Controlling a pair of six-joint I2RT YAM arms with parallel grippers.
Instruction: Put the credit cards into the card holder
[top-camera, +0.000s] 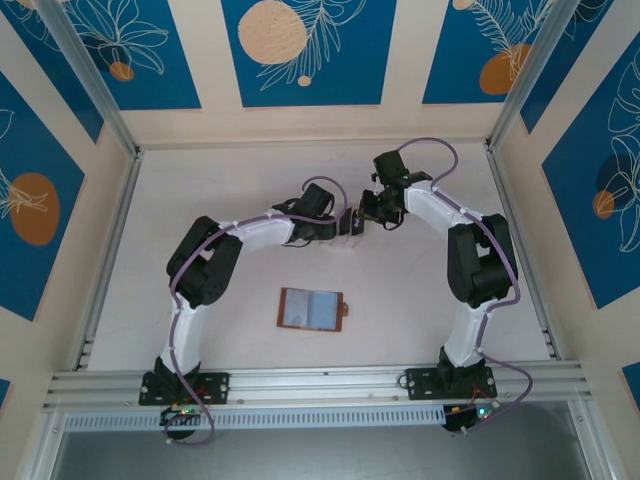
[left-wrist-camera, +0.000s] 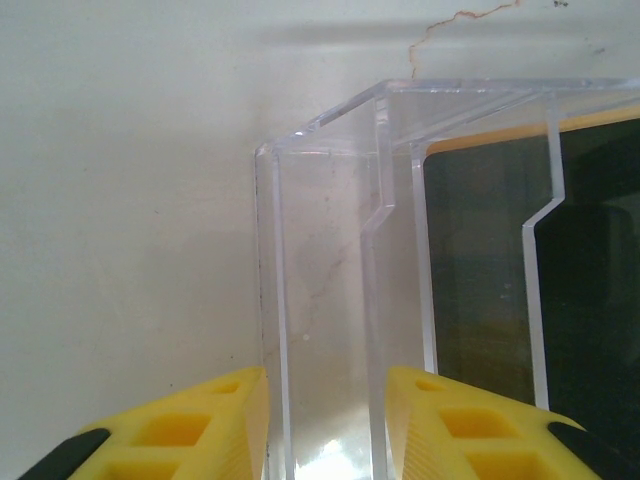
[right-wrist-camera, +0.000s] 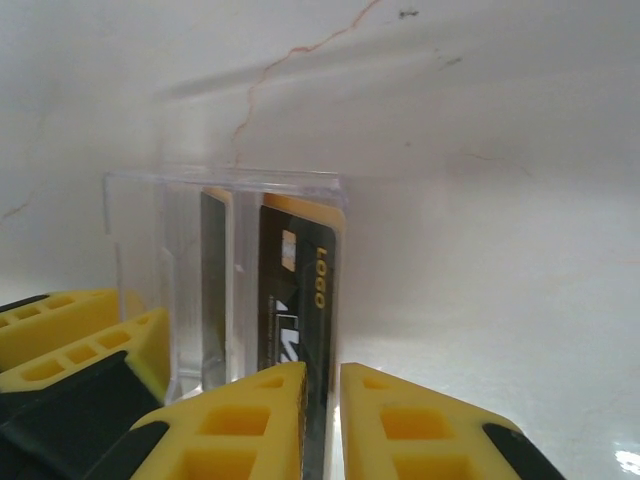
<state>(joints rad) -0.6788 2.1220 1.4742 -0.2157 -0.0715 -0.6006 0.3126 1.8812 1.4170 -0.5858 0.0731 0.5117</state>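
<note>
The card holder (top-camera: 311, 308), a brown wallet with pale grey-blue pockets, lies open and flat on the table, near the arm bases. Farther back, a clear slotted stand (top-camera: 352, 222) sits between the two grippers. My left gripper (left-wrist-camera: 327, 385) is shut on one end of the clear stand (left-wrist-camera: 325, 270); a dark card (left-wrist-camera: 490, 280) stands in a slot to its right. My right gripper (right-wrist-camera: 322, 375) is part open around a black credit card (right-wrist-camera: 295, 290) with yellow "LOGO" lettering, which stands upright in the stand (right-wrist-camera: 140, 250). Another dark card (right-wrist-camera: 212, 290) stands in a slot to its left.
The left gripper's yellow fingers (right-wrist-camera: 60, 335) press against the stand's far side in the right wrist view. Aluminium frame rails (top-camera: 320, 385) and panel walls enclose the pale table (top-camera: 250, 170). Both arms (top-camera: 230, 240) bend inward over the table's back half.
</note>
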